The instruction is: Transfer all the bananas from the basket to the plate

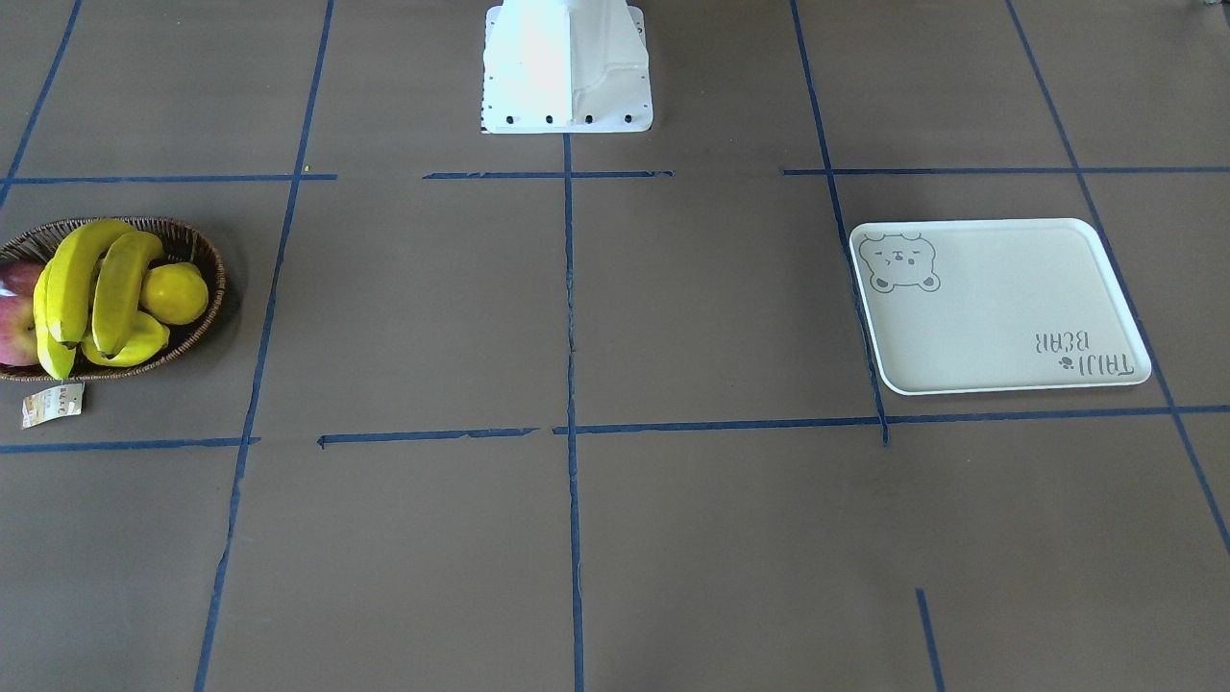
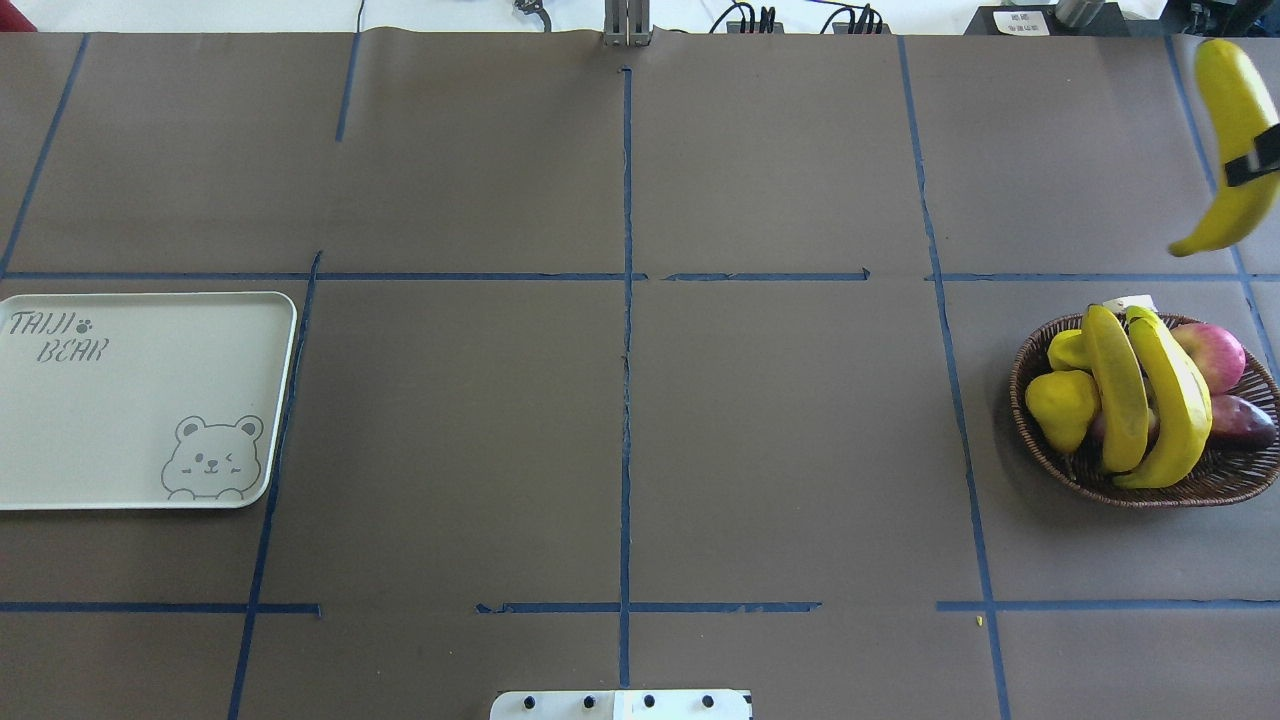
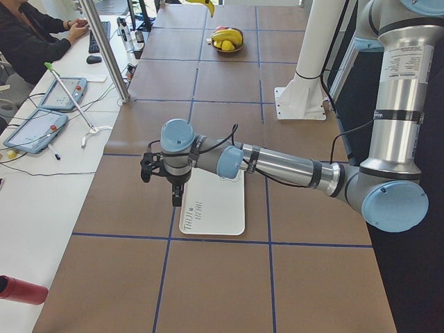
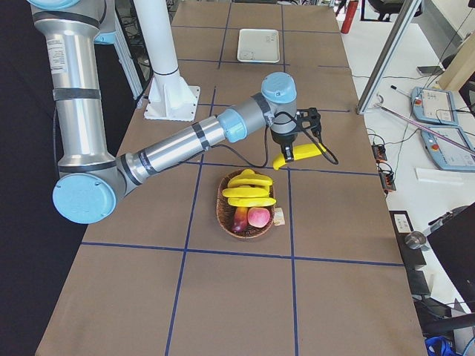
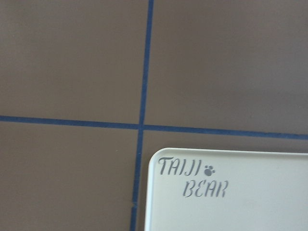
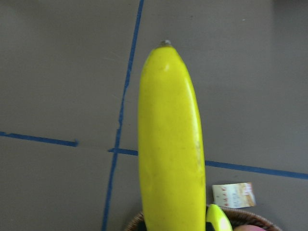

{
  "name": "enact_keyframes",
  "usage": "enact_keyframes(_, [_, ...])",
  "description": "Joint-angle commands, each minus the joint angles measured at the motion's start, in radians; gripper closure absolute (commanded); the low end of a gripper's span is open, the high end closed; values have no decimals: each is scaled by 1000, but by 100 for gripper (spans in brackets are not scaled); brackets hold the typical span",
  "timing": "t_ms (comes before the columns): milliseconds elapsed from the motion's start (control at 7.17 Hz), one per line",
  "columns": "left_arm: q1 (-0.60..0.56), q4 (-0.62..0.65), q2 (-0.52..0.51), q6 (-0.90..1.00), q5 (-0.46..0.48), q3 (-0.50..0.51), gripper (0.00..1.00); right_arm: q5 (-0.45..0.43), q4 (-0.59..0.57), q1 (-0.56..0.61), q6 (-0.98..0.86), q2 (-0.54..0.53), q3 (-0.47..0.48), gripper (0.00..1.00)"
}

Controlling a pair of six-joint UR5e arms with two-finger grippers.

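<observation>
Aloft, right gripper (image 4: pixel 290 150) clamps one smooth, curved yellow banana (image 2: pixel 1235 110) beyond the oval woven-wicker basket (image 2: pixel 1150 490), where other bananas (image 2: pixel 1172 400) lie heaped. Left gripper (image 3: pixel 177 198) hangs near a rounded corner of the bare cream rectangular plate (image 2: pixel 100 430); it is wide open.

Open table (image 2: pixel 620 420) stretch between basket (image 2: pixel 1160 490) and plate (image 2: pixel 120 430), white robot base (image 2: pixel 620 705) (near edge) alongside
</observation>
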Motion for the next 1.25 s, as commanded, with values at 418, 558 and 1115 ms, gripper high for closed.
enact_keyframes(418, [379,-639,-316,-977,26,119,1,-29,167,-336,631,251,1,98])
enact_keyframes(558, [416,-691,-379,-1163,25,99,1,-73,233,-425,723,277,1,98])
enact_keyframes(1115, [565,-712,-540,-1313,29,91,1,-225,244,-622,727,414,2,98])
